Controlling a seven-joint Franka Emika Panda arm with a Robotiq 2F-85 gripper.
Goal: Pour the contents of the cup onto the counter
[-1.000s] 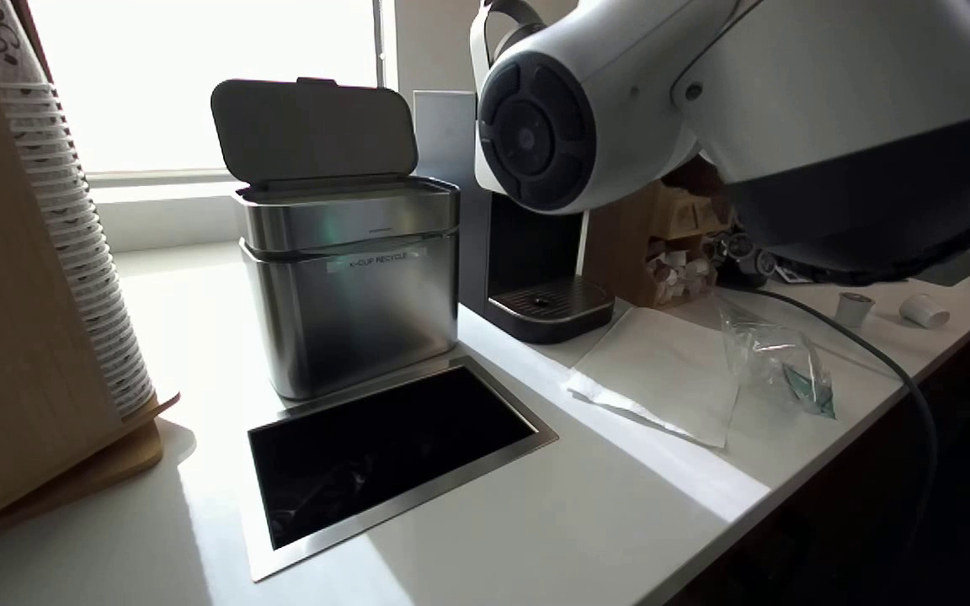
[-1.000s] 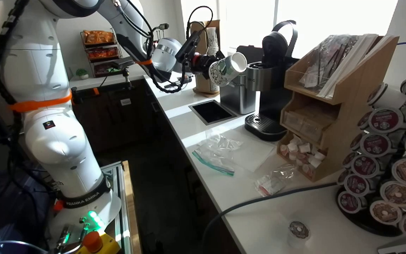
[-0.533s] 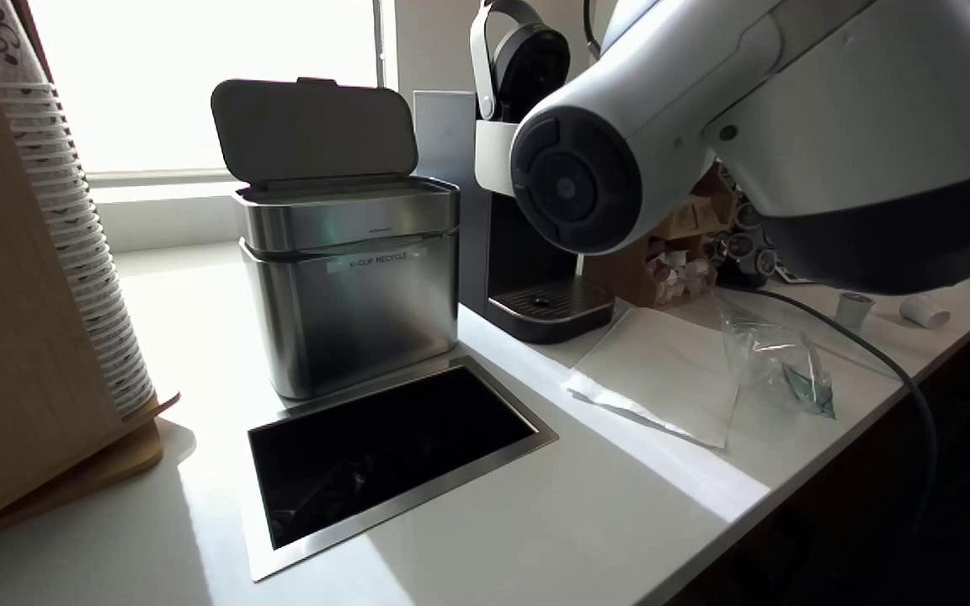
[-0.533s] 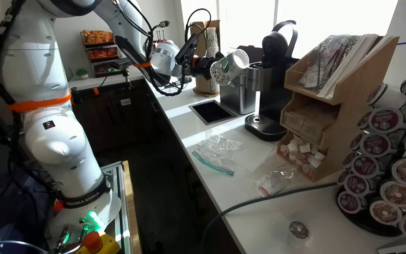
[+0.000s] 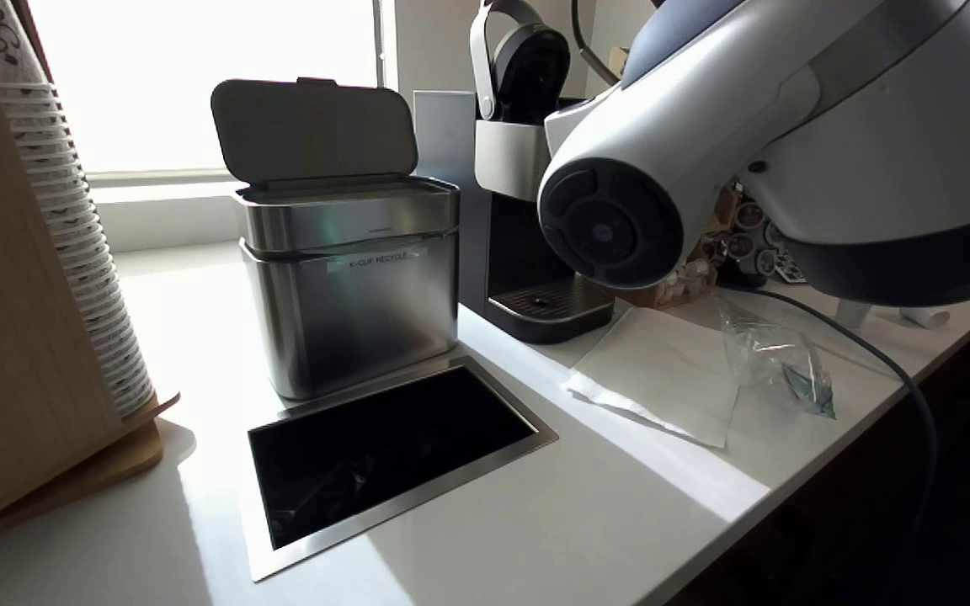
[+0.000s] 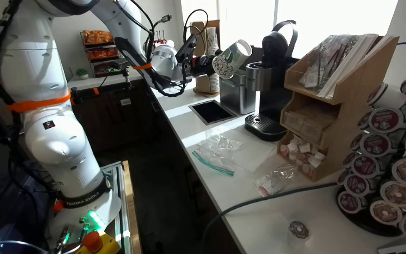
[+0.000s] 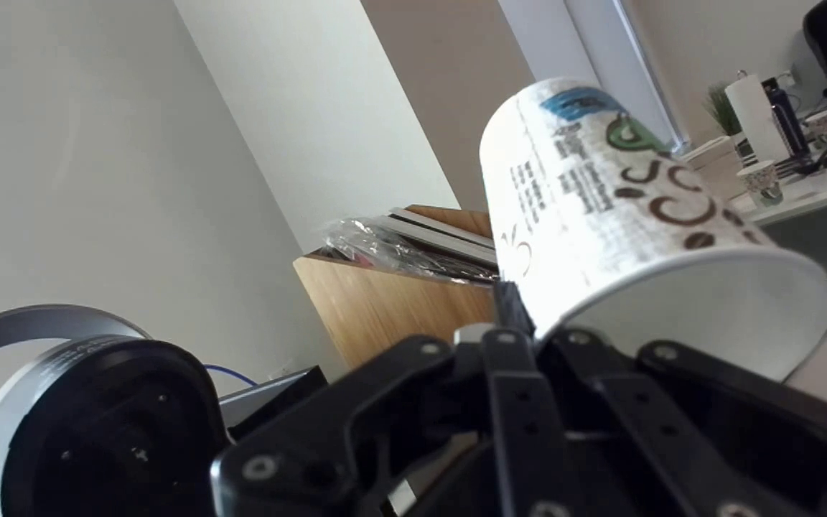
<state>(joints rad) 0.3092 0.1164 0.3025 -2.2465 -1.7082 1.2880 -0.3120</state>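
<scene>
The paper cup [image 6: 230, 59], white with green and brown print, hangs high above the white counter [image 5: 468, 522], short of the coffee maker. My gripper [image 7: 528, 327] is shut on the cup's wall at the rim, one finger outside and the other hidden. The wrist view shows the cup [image 7: 593, 179] with its wide open end towards my gripper and its base pointing away. The cup is tilted, base end up and to the right in an exterior view. Whatever is inside does not show. My arm [image 5: 704, 143] hides gripper and cup in an exterior view.
A steel recycle bin [image 5: 359, 295], lid raised, stands behind the dark cut-out [image 5: 401, 454]. The coffee maker [image 6: 268, 91] stands close to the cup. A wooden organizer [image 6: 351, 106], a pod rack [image 6: 382, 169], plastic bags and a cable [image 6: 259, 200] also occupy the counter.
The cup has turned so that its base end points higher, and it has shifted slightly right in an exterior view. The wrist link has moved right and down in an exterior view. The grip holds.
</scene>
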